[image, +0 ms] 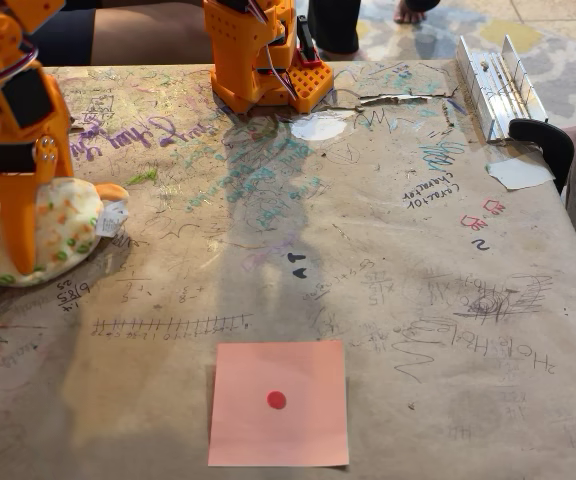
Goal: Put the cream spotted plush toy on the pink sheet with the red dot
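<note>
One scribbled paper-covered table (pixel 418 330), one cream spotted plush toy (pixel 63 235) at the left edge, and one pink sheet with the red dot (pixel 279 403) lying bare near the front. The orange gripper (pixel 16 245) presses down into the plush. Honestly can't tell how far apart its fingers are, since the tips are buried in the toy.

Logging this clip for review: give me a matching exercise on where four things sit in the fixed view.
Things:
1. plush toy
2. pink sheet
3. metal rail
4. gripper

Places:
A. top right
B. bottom centre, nothing on it
C. far left, lying on the table
D. far left, down on the toy

Pairs: 1-C, 2-B, 3-A, 4-D
</note>
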Motion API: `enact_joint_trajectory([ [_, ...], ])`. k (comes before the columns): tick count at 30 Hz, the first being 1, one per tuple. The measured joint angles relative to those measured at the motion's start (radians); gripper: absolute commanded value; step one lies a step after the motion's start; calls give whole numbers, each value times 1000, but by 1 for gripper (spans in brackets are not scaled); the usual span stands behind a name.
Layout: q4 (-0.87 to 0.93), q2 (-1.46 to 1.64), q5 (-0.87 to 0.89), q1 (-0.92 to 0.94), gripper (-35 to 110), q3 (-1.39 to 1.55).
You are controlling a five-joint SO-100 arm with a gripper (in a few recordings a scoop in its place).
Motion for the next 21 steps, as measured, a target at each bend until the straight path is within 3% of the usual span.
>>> enact_joint_trajectory([
  [3,114,-100,-5,-11,4,-178],
  [4,150,-132,-5,-17,0,-245],
  [7,241,-210,-31,-17,0,-410],
  [13,273,-213,-37,-21,0,-426],
  [17,262,-91,-28,-43,0,-256],
  [21,114,207,37,-137,0,83],
])
